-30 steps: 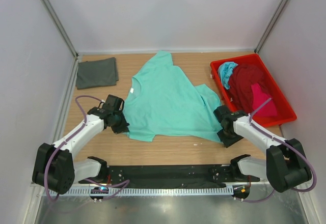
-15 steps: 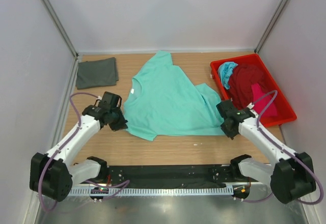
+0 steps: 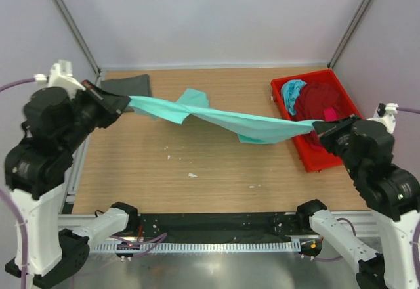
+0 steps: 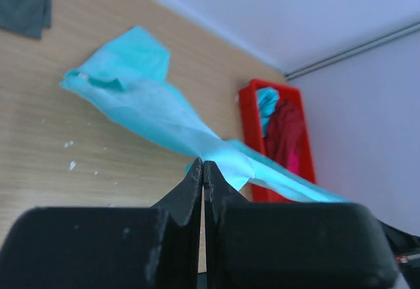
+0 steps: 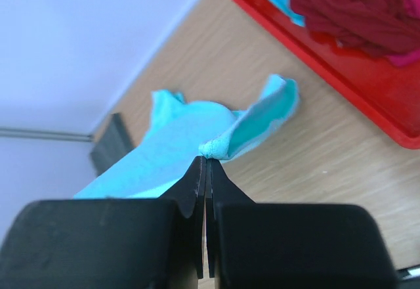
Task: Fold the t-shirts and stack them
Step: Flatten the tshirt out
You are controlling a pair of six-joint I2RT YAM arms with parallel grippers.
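Mint-green t-shirt [image 3: 216,117] hung in the air above the table [image 3: 197,164], stretched left to right between both arms like a twisted band, sagging a bit in the middle. One loose flap stuck up near its left-centre, another drooped toward its right end.

Left tool [image 3: 125,103] was up high at the far left, fingers together and clamped on the left end of the cloth. In the left wrist view the tips [image 4: 202,171] met with no gap, the cloth [image 4: 151,108] bunched right at them.

Right tool [image 3: 319,127] was raised at the right, over the near part of the red tray [image 3: 308,161], fingers pressed together on the right end. In the right wrist view the closed tips [image 5: 206,165] pinched a small wad of green fabric [image 5: 177,138].

Dark grey t-shirt [image 3: 128,84] lay flat on the table at the far left corner, partly hidden behind the left arm.

Tray sat at the far right of the table, holding a maroon t-shirt [image 3: 321,98], a turquoise t-shirt [image 3: 292,92] at its far end, and a pink t-shirt [image 3: 330,114] mostly covered.
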